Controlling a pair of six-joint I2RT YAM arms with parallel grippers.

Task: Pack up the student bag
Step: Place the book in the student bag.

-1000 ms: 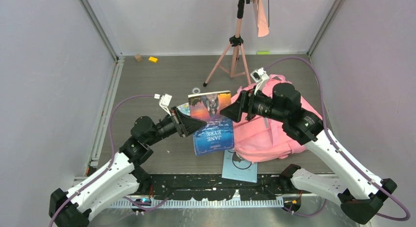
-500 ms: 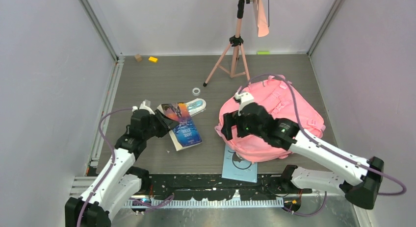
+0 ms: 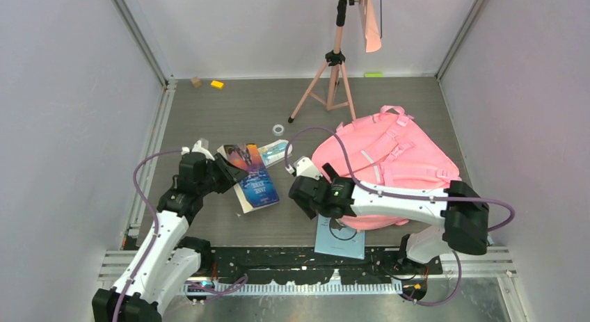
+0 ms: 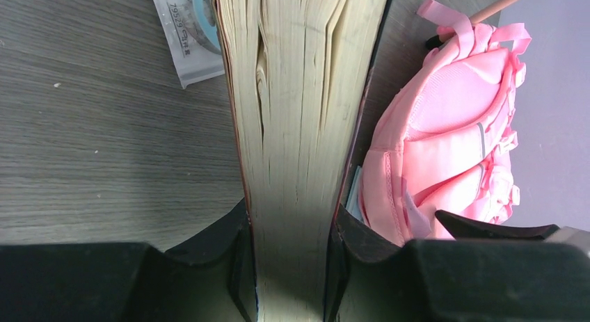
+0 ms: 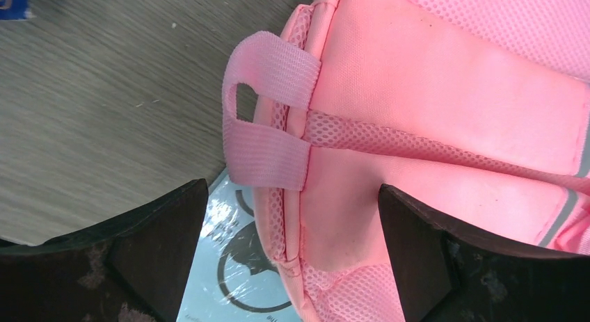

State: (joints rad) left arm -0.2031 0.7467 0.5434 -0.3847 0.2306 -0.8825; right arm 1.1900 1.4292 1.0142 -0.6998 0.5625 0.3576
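Observation:
The student bag (image 3: pixel 396 162) is a big pink backpack lying flat at centre right, strap side up. My left gripper (image 3: pixel 224 177) is shut on a thick paperback book (image 3: pixel 254 183) and holds it by its left edge, low over the table. In the left wrist view the book's page edge (image 4: pixel 299 113) fills the space between the fingers (image 4: pixel 292 228), and the bag (image 4: pixel 452 141) lies beyond. My right gripper (image 3: pixel 304 195) is open at the bag's near-left edge. In the right wrist view the jaws (image 5: pixel 292 224) stand wide on either side of the bag's mesh rim, below a pink webbing loop (image 5: pixel 268 120).
A light blue booklet (image 3: pixel 339 236) lies partly under the bag's near edge and shows in the right wrist view (image 5: pixel 236 273). A clear packet (image 3: pixel 276 151) lies behind the book. A white ring (image 3: pixel 278 129), a pink tripod (image 3: pixel 332 71) and small blocks (image 3: pixel 218 84) are farther back.
Both arms came down. The left one carried the book left and low to the table. The right one left the bag's top and moved to its near-left edge. The bag now lies flat.

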